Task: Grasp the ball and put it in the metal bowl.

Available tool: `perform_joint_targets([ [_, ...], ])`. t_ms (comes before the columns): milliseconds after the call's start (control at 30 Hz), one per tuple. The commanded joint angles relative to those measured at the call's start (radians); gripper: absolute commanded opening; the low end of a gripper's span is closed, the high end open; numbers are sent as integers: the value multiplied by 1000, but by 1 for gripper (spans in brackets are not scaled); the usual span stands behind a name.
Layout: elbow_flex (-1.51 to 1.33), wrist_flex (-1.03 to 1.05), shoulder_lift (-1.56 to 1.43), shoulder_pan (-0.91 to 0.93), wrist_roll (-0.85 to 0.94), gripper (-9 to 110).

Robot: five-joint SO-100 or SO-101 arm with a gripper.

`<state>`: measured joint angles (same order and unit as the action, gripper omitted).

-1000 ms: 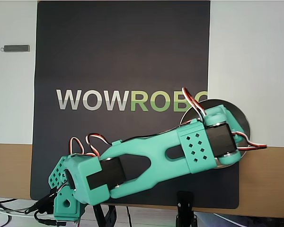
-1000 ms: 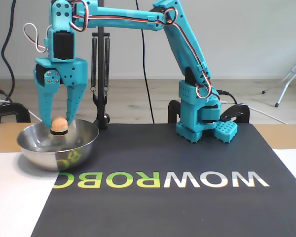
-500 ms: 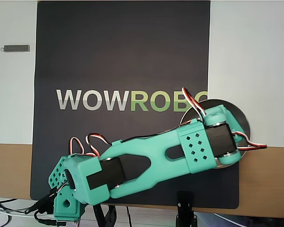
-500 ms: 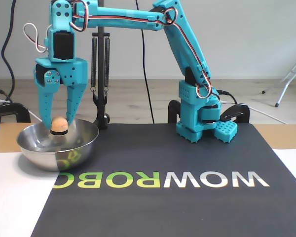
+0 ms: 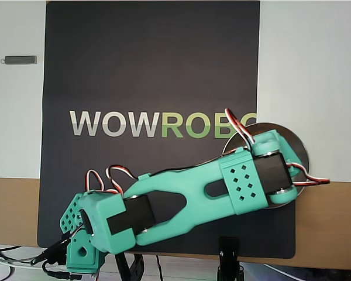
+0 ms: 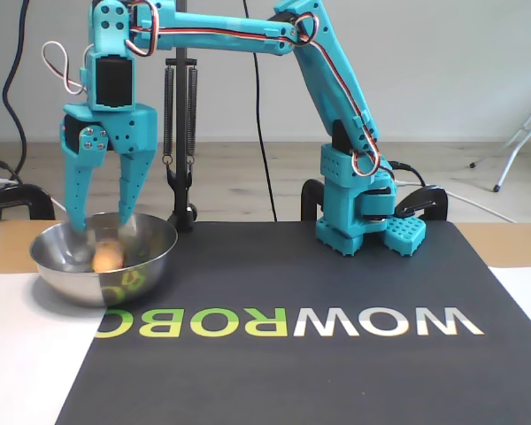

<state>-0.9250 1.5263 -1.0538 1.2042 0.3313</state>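
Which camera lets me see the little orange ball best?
The fixed view. There the ball shows, a bit blurry, down inside the metal bowl, beneath the open end effector. In the overhead view the arm covers the ball completely.

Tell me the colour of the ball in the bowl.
Peach-orange. The ball shows best in the fixed view, lying inside the silver bowl; the overhead view hides it.

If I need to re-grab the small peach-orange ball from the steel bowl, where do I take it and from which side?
Take the small peach-orange ball across its widest middle, coming straight down from above. It lies low inside the shiny steel bowl, whose raised wall blocks any sideways approach. The open hand hangs right over it; being round, it may roll, so close slowly.
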Motion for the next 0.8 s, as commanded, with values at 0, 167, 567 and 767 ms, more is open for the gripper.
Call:
perform_joint_targets([
  [0, 35, -6, -5, 0, 2, 63],
  [167, 34, -6, -5, 0, 5, 63],
  [567, 35, -6, -6, 2, 6, 23],
  [767, 35, -6, -9, 2, 6, 0],
])
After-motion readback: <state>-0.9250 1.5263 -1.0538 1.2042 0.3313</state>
